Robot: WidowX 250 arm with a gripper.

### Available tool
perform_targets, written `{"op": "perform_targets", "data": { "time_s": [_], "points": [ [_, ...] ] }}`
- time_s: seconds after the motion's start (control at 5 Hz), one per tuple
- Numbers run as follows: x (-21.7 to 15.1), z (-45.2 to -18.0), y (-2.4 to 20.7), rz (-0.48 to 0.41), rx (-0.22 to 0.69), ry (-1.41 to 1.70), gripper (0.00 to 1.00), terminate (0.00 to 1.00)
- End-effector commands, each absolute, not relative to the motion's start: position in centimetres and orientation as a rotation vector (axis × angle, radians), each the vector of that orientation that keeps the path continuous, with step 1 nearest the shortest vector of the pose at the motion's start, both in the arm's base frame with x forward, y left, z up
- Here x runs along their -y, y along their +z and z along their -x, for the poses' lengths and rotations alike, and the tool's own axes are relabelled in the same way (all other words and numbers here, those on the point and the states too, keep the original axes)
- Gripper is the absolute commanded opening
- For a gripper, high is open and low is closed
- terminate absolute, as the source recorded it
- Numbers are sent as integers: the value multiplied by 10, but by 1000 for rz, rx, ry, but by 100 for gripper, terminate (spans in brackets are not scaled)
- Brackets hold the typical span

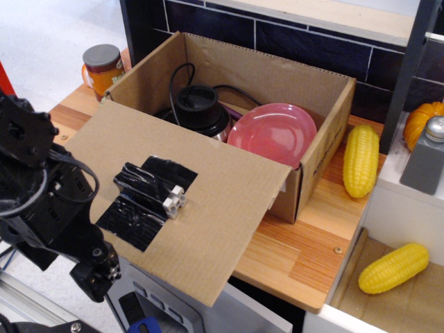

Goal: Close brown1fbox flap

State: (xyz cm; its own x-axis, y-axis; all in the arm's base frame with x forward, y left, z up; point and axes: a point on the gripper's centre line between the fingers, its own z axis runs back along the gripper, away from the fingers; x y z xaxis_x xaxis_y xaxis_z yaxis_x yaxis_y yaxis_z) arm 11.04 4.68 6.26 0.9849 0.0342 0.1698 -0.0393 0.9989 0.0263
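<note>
The brown1fbox [277,76] stands open on the wooden counter, holding a pink plate [272,133] and a black round appliance [200,107] with a cord. Its flap [229,208] lies folded outward toward me, nearly flat, past the counter's front edge. A black tape patch [142,201] with a small black-and-white block [173,202] sits on the flap's upper face. My gripper [95,275] is at the lower left, just below and left of the flap's near-left edge. Its fingers are dark and close together; I cannot tell whether they are open or shut.
An orange jar [103,67] with a grey lid stands left of the box. One corn cob [361,159] lies right of the box, another [393,268] on a lower shelf. An orange pumpkin [421,121] and a grey bottle [429,158] stand at right. Dark tiled wall behind.
</note>
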Motion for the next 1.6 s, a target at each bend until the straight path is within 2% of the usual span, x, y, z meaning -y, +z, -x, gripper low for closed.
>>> {"op": "perform_targets", "data": {
  "time_s": [0.0, 0.2, 0.6, 1.0, 1.4],
  "points": [
    [-56, -115, 52, -11, 199, 27, 100, 0],
    [-57, -113, 48, -20, 230, 22, 100, 0],
    [-66, -116, 37, -9, 398, -32, 100, 0],
    [-62, -128, 52, -69, 530, -87, 100, 0],
    [-63, -131, 86, -127, 587, -118, 100, 0]
  ]
}}
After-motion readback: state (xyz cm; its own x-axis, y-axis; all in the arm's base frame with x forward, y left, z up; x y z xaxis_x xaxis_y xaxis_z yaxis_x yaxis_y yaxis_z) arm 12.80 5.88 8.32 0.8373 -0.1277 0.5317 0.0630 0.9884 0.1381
